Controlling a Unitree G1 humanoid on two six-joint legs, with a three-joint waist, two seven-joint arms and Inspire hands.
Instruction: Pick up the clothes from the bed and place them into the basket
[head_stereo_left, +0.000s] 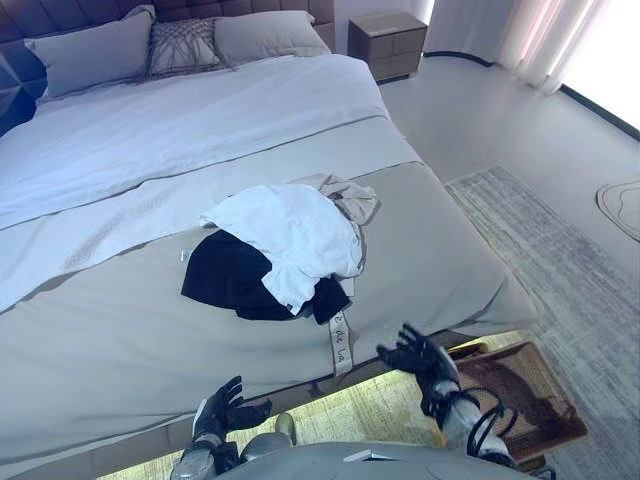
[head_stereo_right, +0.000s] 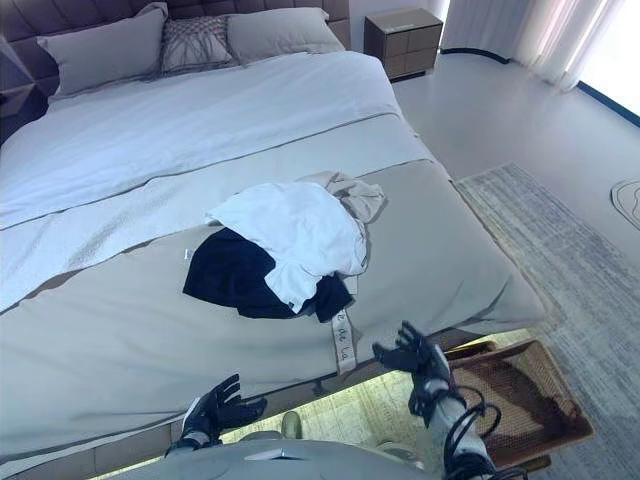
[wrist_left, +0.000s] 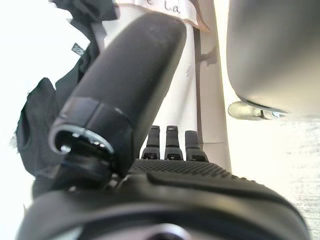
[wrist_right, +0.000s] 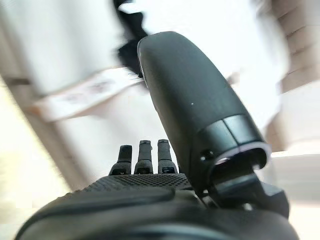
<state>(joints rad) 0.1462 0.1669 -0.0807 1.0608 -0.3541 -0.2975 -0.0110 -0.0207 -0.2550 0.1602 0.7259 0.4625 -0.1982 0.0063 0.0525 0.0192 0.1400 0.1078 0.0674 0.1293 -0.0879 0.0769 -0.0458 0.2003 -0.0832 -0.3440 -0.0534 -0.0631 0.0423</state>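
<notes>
One pile: clothes heap (head_stereo_left: 280, 250) on the grey bed cover (head_stereo_left: 120, 330), near the foot edge, roughly mid-width.
Pile contents: crumpled white garment (head_stereo_left: 295, 235) on top; black garment (head_stereo_left: 232, 275) under it, spilling toward robot's left; beige cloth (head_stereo_left: 352, 198) at the far right side; pale printed strap (head_stereo_left: 341, 340) hanging over the bed's foot edge.
Basket: brown woven wicker basket (head_stereo_left: 525, 390) on the floor by the bed's foot corner, robot's right; looks empty, well apart from the pile.
Right hand (head_stereo_left: 420, 355): raised in front of the bed's foot edge, just beside the basket, fingers spread and relaxed, holding nothing.
Left hand (head_stereo_left: 225, 408): low, below the foot edge, fingers loose and splayed, holding nothing.
Bed head: two grey pillows (head_stereo_left: 95, 50), one patterned cushion (head_stereo_left: 185, 45) between them.
Beyond: brown bedside cabinet (head_stereo_left: 388, 42); grey rug (head_stereo_left: 570, 270) on the floor at right.
</notes>
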